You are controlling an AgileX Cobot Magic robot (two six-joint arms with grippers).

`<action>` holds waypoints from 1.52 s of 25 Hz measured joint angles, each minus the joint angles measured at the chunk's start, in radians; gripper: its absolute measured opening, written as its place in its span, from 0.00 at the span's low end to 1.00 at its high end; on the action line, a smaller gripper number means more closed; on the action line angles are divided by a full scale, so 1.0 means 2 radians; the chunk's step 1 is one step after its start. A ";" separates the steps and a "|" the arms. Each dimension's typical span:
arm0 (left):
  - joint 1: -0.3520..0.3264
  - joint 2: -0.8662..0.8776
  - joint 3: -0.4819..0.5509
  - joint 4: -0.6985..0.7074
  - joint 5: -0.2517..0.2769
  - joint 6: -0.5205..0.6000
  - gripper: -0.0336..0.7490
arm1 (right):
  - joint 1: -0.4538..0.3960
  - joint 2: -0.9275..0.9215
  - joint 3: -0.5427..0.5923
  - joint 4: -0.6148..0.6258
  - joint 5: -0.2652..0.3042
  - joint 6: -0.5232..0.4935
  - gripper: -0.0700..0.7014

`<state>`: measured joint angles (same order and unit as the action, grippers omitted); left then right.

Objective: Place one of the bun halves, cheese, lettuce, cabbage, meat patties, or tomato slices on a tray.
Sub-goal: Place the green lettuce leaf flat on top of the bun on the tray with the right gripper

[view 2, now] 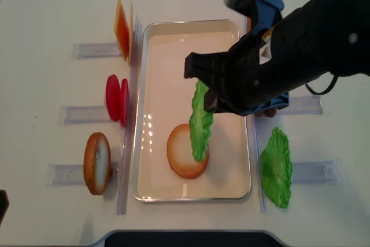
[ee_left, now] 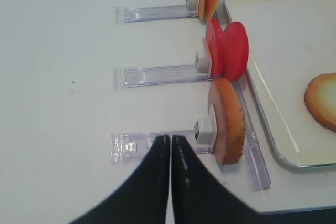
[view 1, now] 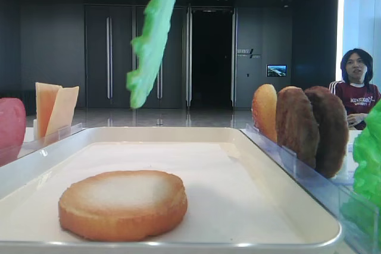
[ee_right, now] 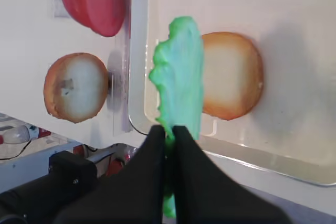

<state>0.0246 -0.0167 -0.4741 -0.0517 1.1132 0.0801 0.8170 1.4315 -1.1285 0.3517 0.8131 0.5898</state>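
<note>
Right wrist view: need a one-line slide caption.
Right gripper shut on a lettuce leaf, dangling it above the bun half lying on the white tray.

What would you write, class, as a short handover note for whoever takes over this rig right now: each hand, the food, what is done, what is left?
Right hand: shut on a lettuce leaf, which hangs above the tray over the bun half lying in it.
Left hand: shut, holding nothing, by the left racks.
Left of the tray, standing in racks: cheese, tomato slices, a second bun half. Right: a second lettuce leaf and meat patties.
Done: one bun half placed.
Left: lower and release the held leaf.
</note>
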 joint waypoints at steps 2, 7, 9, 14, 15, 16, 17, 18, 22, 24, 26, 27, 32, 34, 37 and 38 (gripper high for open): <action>0.000 0.000 0.000 0.000 0.000 0.000 0.03 | 0.011 0.018 0.000 0.009 -0.019 -0.005 0.13; 0.000 0.000 0.000 0.000 0.000 0.000 0.03 | 0.022 0.058 0.000 0.061 -0.054 -0.046 0.13; 0.000 0.000 0.000 0.000 0.000 0.000 0.03 | 0.022 0.070 0.000 0.088 -0.067 -0.069 0.13; 0.000 0.000 0.000 0.000 0.000 0.000 0.03 | 0.022 0.091 0.000 0.123 -0.091 -0.098 0.13; 0.000 0.000 0.000 0.000 0.000 0.000 0.03 | 0.022 0.095 0.000 0.125 -0.092 -0.099 0.13; 0.000 0.000 0.000 0.000 0.000 0.000 0.03 | 0.022 0.099 0.000 0.129 -0.095 -0.103 0.13; 0.000 0.000 0.000 0.000 0.000 0.000 0.03 | 0.022 0.103 0.000 0.135 -0.097 -0.107 0.13; 0.000 0.000 0.000 0.000 0.000 0.000 0.03 | 0.022 0.107 0.000 0.139 -0.101 -0.112 0.13; 0.000 0.000 0.000 0.000 0.000 0.000 0.03 | 0.022 0.112 0.000 0.149 -0.113 -0.123 0.13; 0.000 0.000 0.000 0.000 0.000 0.000 0.03 | 0.022 0.113 0.000 0.149 -0.119 -0.124 0.13; 0.000 0.000 0.000 0.000 0.000 0.000 0.03 | 0.022 0.113 0.000 0.150 -0.123 -0.124 0.13; 0.000 0.000 0.000 0.000 0.000 0.000 0.03 | 0.022 0.113 0.000 0.150 -0.125 -0.124 0.13; 0.000 0.000 0.000 0.000 0.000 0.000 0.03 | 0.022 0.113 0.000 0.150 -0.127 -0.125 0.13; 0.000 0.000 0.000 0.000 0.000 0.000 0.03 | 0.022 0.113 0.000 0.150 -0.127 -0.126 0.13; 0.000 0.000 0.000 0.000 0.000 0.000 0.03 | 0.022 0.113 0.000 0.150 -0.127 -0.127 0.13; 0.000 0.000 0.000 0.000 0.000 0.000 0.03 | 0.022 0.113 0.000 0.150 -0.128 -0.128 0.13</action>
<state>0.0246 -0.0167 -0.4741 -0.0517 1.1132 0.0801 0.8608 1.6576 -1.1285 0.6507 0.5581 0.3338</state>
